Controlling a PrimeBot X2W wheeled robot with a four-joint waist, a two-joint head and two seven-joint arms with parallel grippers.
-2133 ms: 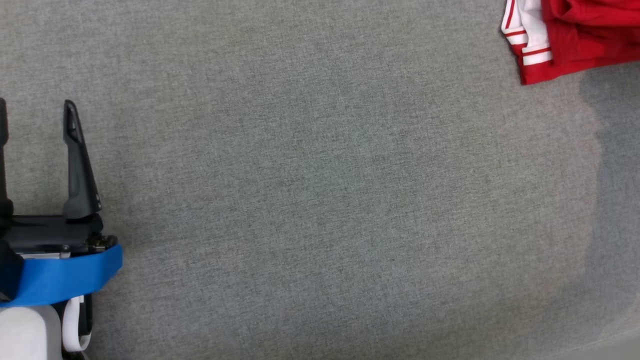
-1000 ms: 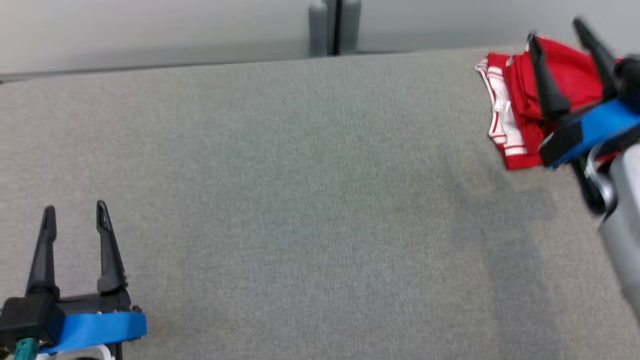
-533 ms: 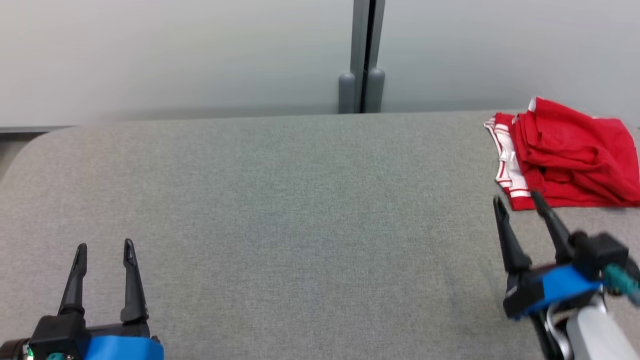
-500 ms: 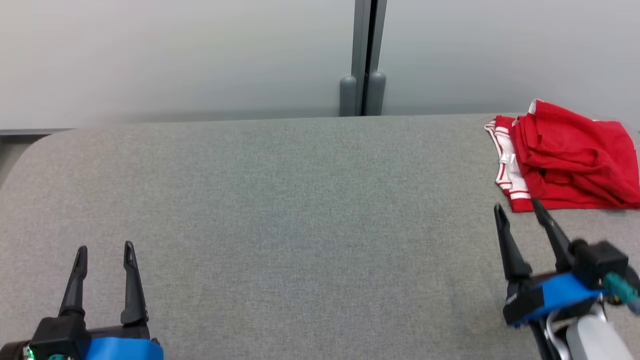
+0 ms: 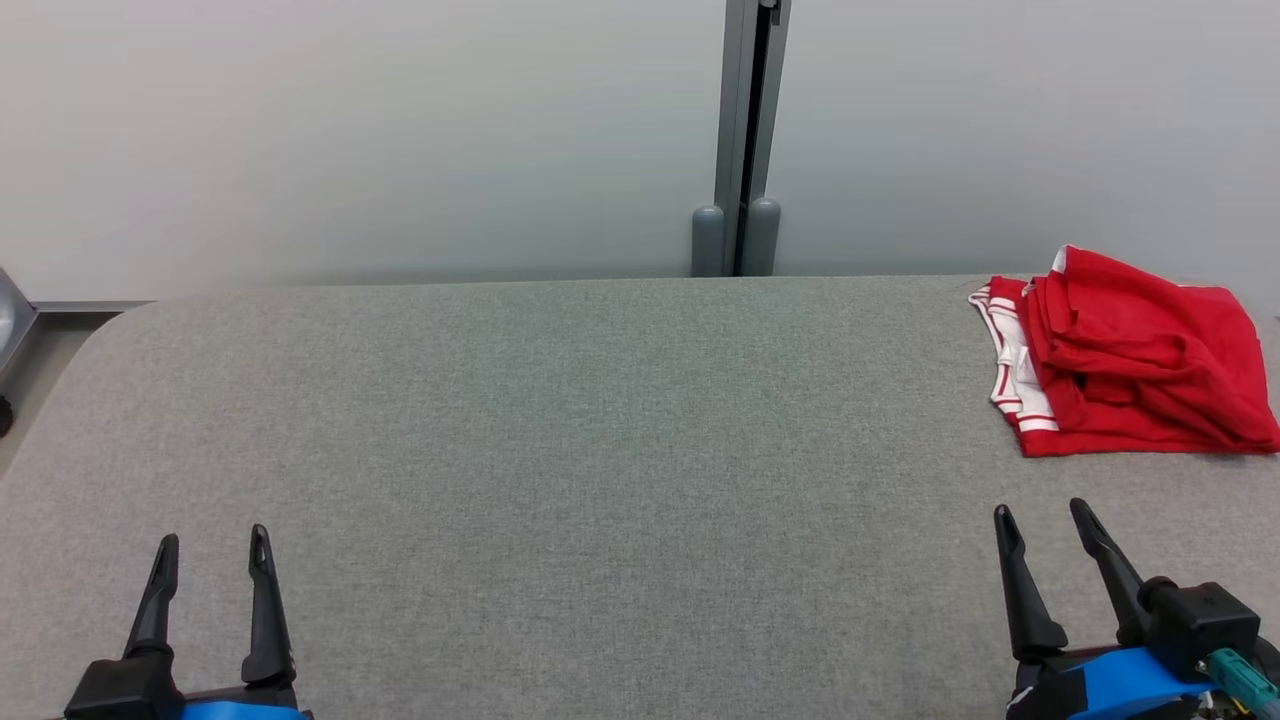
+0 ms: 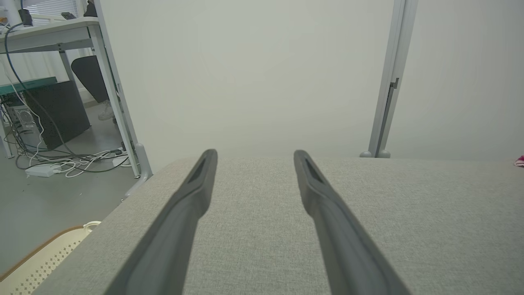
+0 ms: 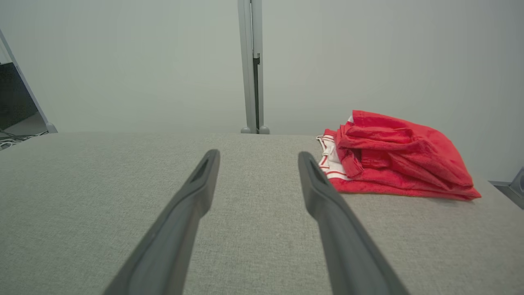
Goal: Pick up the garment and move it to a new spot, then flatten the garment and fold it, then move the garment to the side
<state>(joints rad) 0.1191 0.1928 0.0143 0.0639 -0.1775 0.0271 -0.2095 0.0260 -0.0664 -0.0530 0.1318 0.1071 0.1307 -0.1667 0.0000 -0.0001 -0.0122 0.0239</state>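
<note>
A folded red garment (image 5: 1140, 355) with white-and-red striped trim lies at the far right of the grey fabric table (image 5: 600, 450); the right wrist view has the garment (image 7: 401, 157) ahead and to the right of the fingers. My right gripper (image 5: 1042, 514) is open near the front right edge, a short way in front of the garment and apart from it. At the front left, my left gripper (image 5: 213, 542) is open over bare table. Nothing sits between either pair of fingers (image 6: 196, 192).
A pale partition wall with a grey post (image 5: 745, 140) runs behind the table. Off the table's left edge are a desk leg (image 6: 118, 106), cables on the floor (image 6: 69, 162) and a cream perforated basket (image 6: 37, 266).
The head camera has tilted up, bringing the wall and the table's far edge into view. My right gripper drew back from over the garment to the front right edge. The garment lies still.
</note>
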